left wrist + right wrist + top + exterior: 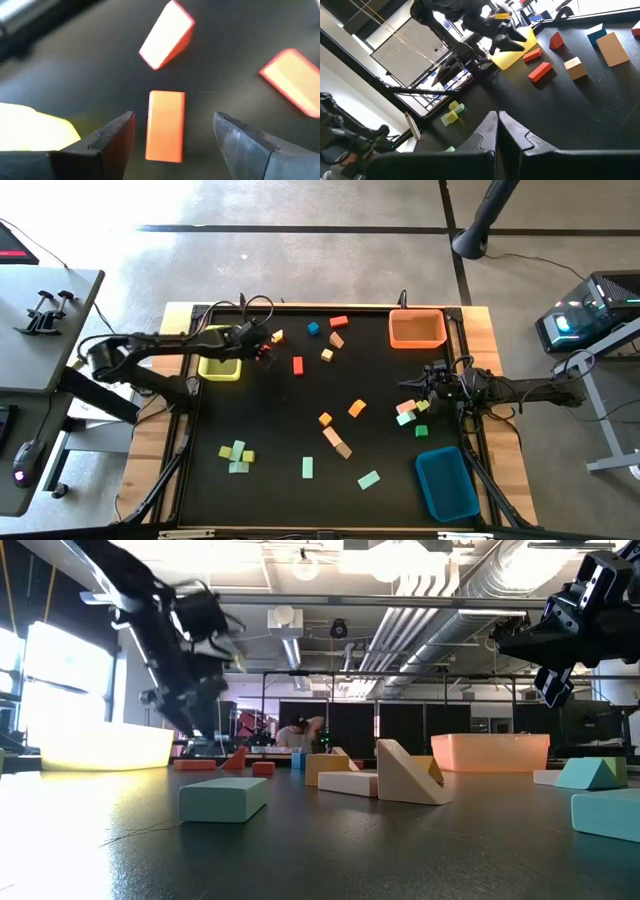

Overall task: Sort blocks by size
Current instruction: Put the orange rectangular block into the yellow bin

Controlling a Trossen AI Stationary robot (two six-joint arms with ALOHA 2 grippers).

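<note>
My left gripper [172, 137] stands open beside the yellow bin [220, 364], slanting down over the mat. An orange-red bar [166, 125] lies flat on the mat below the gap between its fingers, untouched. Beyond it lie a red wedge [167, 35] and another red bar [295, 80]. In the high view a red bar [297, 365], a small orange block [277, 336], a blue block [313, 329] and tan blocks [336, 339] lie close to this gripper [266, 352]. My right gripper [497, 127] waits shut at the table's right edge [432, 380].
An orange bin [417, 328] stands at the far right and a blue bin [446, 483] at the near right. Yellow and mint blocks [237, 452] lie near left; orange and tan blocks [337, 440] lie mid-table; a small cluster [410, 412] sits by the right gripper.
</note>
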